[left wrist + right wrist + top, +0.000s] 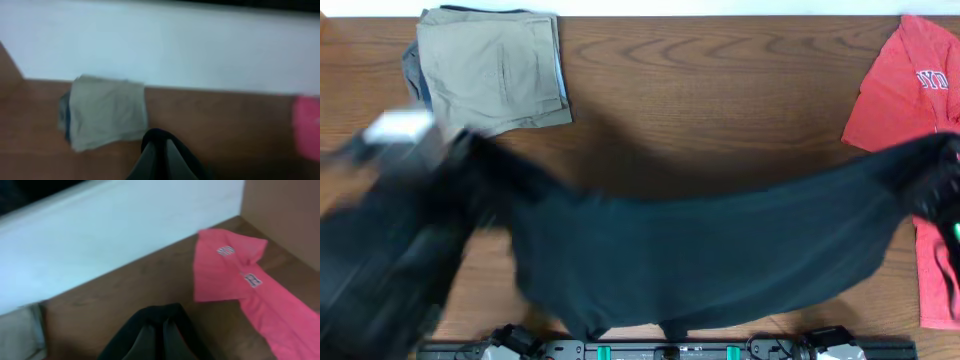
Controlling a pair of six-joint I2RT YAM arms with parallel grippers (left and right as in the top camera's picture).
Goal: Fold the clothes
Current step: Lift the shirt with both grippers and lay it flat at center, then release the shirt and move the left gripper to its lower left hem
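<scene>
Two-point hold: left gripper (pixel 161 159), right gripper (pixel 161 339) clamped on plain black fabric garment (pixel 700 260); likely spreading step; next, lay flat.

Black garment (pixel 720 260) stretched wide, ends raised; red tee (pixel 905 85) flat, far right.

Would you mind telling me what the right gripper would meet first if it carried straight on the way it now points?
Probably bare table, then the white wall. The right gripper, shut on the black garment, points clear of the red tee, though depth is unclear.
</scene>
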